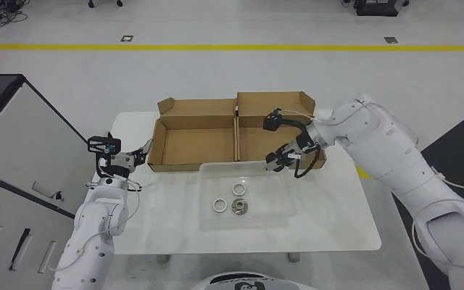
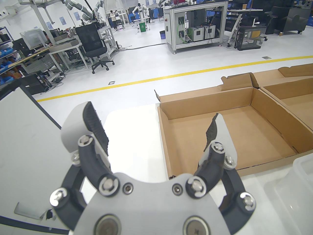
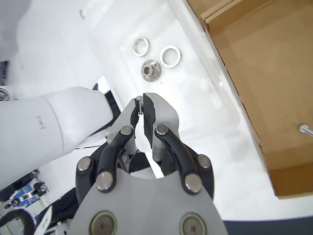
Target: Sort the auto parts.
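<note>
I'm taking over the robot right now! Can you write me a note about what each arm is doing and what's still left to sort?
Left end effector: open, holding nothing, beside the left cardboard box.
Right end effector: shut on a small bolt, over the far edge of the clear tray.
Done: a second bolt lies in the right cardboard box.
Left: place the small bolt, probably in that same box. Then sort the first ring, the second ring and the flanged hub, all lying in the tray.

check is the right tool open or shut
Shut on a bolt: the right tool pinches its threaded shank.
</note>
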